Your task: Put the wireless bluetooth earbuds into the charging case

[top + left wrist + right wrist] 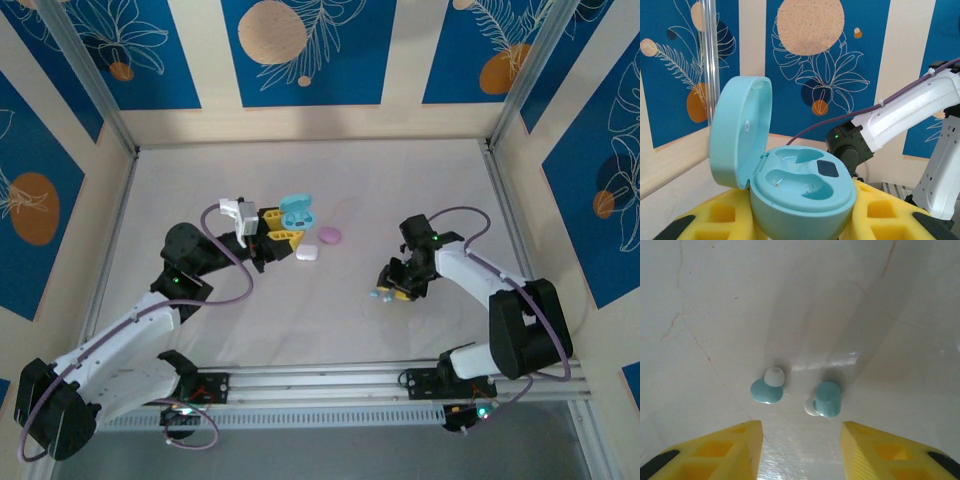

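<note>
Cyan case gripped open, cyan earbuds loose

Three rounded plastic charging cases: one open cyan case, one pink case, one white case. Two glossy cyan earbuds.

I saw the cyan glossy plastic charging case held upright in the left end effector, its lid hinged open and its two moulded wells facing up. A closed pink oval plastic case and a closed white plastic case lay just beside it. Two cyan glossy plastic earbuds with white tips lay side by side on the table, near each other but not touching.
</note>
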### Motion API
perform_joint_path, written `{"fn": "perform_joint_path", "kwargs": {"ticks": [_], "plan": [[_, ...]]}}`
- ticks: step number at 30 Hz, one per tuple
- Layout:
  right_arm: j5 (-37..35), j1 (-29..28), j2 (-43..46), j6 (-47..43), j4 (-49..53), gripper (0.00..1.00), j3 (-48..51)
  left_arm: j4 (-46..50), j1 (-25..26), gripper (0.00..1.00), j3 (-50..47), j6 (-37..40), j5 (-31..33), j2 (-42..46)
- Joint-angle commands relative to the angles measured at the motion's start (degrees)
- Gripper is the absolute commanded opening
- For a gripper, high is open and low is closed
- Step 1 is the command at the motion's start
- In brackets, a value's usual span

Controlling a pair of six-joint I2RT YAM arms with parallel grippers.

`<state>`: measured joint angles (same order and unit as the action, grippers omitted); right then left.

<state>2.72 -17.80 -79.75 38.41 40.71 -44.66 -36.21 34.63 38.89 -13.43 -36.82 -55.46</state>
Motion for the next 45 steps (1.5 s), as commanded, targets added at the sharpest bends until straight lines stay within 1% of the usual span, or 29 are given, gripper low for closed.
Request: {"fn": "perform_joint_path", "kwargs": {"ticks": [1, 4, 7, 10, 16, 20, 23, 31, 40, 45], "plan": [[-0.5, -1.9, -1.0, -0.7, -1.0, 0.42, -2.4, -0.6, 0.4, 0.3, -0.4, -0.5, 0.6, 0.9], [-1.2, -3.7, -4.1, -1.6, -0.5, 0.41, -5.0, -0.8, 0.5, 0.3, -0.3, -0.6, 0.7, 0.8], [-3.7, -5.6, -7.5, -2.9, 0.3, 0.44, -7.5, -0.7, 0.5, 0.3, -0.4, -0.6, 0.7, 0.9], [-3.5, -6.1, -11.2, -4.6, 0.3, 0.44, -9.8, -0.6, 0.4, 0.3, -0.6, -0.5, 0.8, 1.1], [-8.9, -6.5, -15.7, -6.4, 1.8, 0.45, -13.7, 0.3, 0.5, 0.3, -0.7, 0.0, 1.2, 1.8], [-4.8, -6.5, -18.2, -9.7, 0.9, 0.45, -15.0, 0.3, 0.5, 0.31, -0.8, 0.1, 1.2, 1.7], [-3.9, -7.0, -19.7, -9.9, 1.6, 0.44, -15.7, 0.3, 0.5, 0.31, -0.8, 0.1, 1.1, 1.5], [-3.0, -8.6, -19.1, -9.4, 4.4, 0.42, -14.1, 0.7, 0.5, 0.31, -1.0, 0.3, 1.4, 1.8], [-4.3, -10.7, -17.0, -8.2, 7.4, 0.42, -13.2, 0.3, 0.5, 0.31, -1.1, 0.2, 1.2, 1.6], [-2.7, -11.8, -17.0, -7.3, 8.2, 0.43, -13.4, 0.7, 0.5, 0.31, -1.2, 0.2, 1.2, 1.9]]}}
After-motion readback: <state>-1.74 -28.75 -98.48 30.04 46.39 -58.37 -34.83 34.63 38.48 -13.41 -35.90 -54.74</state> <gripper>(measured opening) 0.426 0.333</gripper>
